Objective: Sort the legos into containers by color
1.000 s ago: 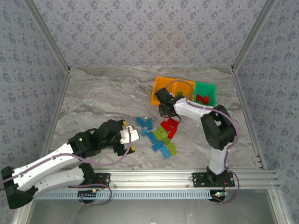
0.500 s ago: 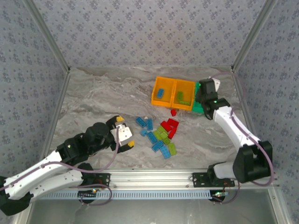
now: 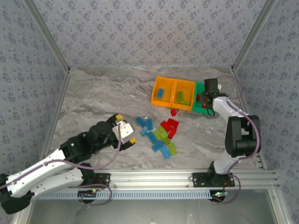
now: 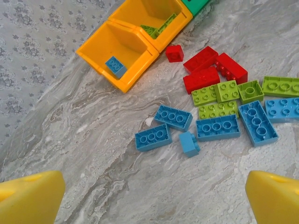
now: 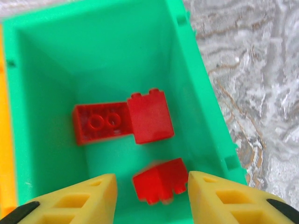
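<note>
From my remote seat, the nearest thing is the left gripper (image 3: 126, 129), hovering high over the marble table (image 3: 93, 98) with its yellow fingers (image 4: 28, 198) spread wide and nothing between them. Just ahead of it lies the left fringe of the loose legos (image 3: 161, 135). The closest is a blue brick (image 4: 153, 138), dead ahead in the left wrist view, with its long axis running roughly across that view and so almost in line with the finger gap. I judge a wrist turn would let the pads close on its long sides, and this arm is far nearer the pile than the other. Beyond the pile a small stray red brick (image 3: 174, 112) sits alone, just short of the containers. The left orange bin (image 4: 100, 69) holds one blue brick, the middle orange bin (image 3: 185, 81) holds lime, and the green bin (image 5: 201, 107) holds two red bricks touching. The right gripper (image 3: 204, 99) hangs over that green bin with its fingers (image 5: 88, 196) apart, and a third red brick (image 5: 160, 183) shows blurred between them, apparently dropping. A second ago that gripper was down at the pile's far edge, and the left gripper has since risen a little.
</note>
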Available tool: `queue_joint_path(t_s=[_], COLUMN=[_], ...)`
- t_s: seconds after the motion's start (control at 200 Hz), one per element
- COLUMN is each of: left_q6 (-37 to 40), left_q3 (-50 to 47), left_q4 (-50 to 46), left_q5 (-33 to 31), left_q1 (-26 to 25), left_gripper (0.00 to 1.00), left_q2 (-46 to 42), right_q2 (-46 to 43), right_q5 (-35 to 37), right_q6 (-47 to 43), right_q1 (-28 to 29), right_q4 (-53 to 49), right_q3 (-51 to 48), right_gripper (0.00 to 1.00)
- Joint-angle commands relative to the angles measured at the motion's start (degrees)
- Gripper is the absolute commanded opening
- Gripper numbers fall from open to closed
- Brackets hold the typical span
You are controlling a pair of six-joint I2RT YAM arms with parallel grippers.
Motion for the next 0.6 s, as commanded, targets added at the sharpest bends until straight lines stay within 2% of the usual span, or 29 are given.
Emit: queue_joint_path(t_s=[0.0, 0.12, 0.25, 0.31, 0.425, 0.53, 0.595], left_q6=[-3.3, -10.3, -24.8, -32.1, -43.9, -52.7, -57.9], left_q3=[1.1, 4.0, 7.4, 8.0, 6.2, 3.4, 3.3], left_q4=[2.4, 3.1, 1.1, -0.3, 1.2, 5.4, 6.9], left_q5=[-0.3, -3.2, -12.0, -13.3, -5.2, 3.0, 5.9], left_q1=[-0.4, -0.4, 0.3, 2.6, 10.7, 17.7, 19.8], left_gripper=[0.99, 0.99, 0.98, 0.97, 0.94, 0.91, 0.9], left_q2=[-0.2, 0.6, 4.2, 5.9, 8.5, 12.6, 16.8], right_q2=[-2.5, -5.9, -15.3, -21.5, -34.3, -42.4, -45.2], right_q5=[-1.6, -3.8, -10.7, -14.8, -20.5, -20.4, -20.0], right_q6=[-1.0, -0.7, 0.6, 1.7, 4.0, 5.8, 7.4], right_q1=[-0.3, -0.4, 0.5, 1.7, 7.8, 18.8, 26.2], right_q4=[-1.3, -4.1, -8.8, -9.5, -11.1, -15.6, -20.2], right_q3=[2.5, 3.3, 1.3, -1.8, -8.4, -11.7, -12.4], right_gripper=[0.49, 0.49, 0.52, 0.53, 0.53, 0.54, 0.55])
